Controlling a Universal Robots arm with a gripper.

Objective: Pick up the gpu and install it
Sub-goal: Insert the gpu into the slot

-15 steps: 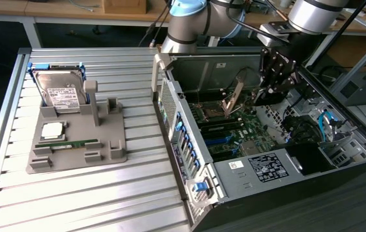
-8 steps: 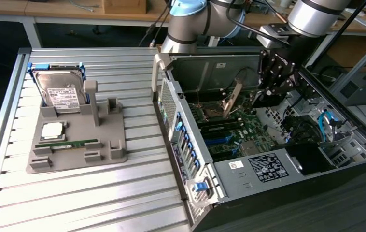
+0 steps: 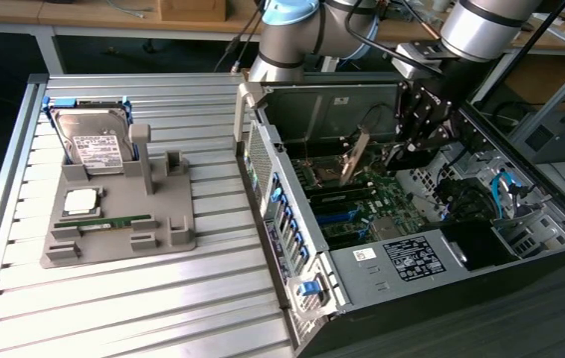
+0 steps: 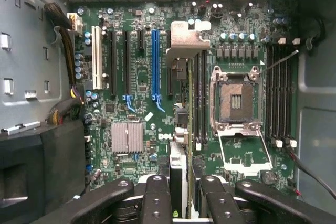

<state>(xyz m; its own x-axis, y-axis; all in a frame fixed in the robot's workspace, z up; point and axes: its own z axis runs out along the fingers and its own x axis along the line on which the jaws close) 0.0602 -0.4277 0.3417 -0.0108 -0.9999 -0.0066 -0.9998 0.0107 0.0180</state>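
Observation:
The gpu point(image 3: 354, 156), a thin card, hangs upright inside the open computer case point(image 3: 293, 224) above the motherboard point(image 3: 362, 209). My gripper point(image 3: 388, 154) is shut on it. In the wrist view the gpu point(image 4: 189, 124) appears edge-on between my fingers point(image 4: 157, 198), with its silvery end bracket point(image 4: 186, 38) at the far end. It hovers beside the long blue slot point(image 4: 155, 61), on the side towards the empty CPU socket point(image 4: 233, 100). I cannot tell whether the card touches the board.
A grey holder tray point(image 3: 113, 246) on the slatted table at the exterior view's left carries a hard drive point(image 3: 94, 142), a CPU chip point(image 3: 82, 200) and a green RAM stick point(image 3: 103, 221). Case walls, cables point(image 4: 68, 66) and a heatsink point(image 4: 127, 137) surround the card.

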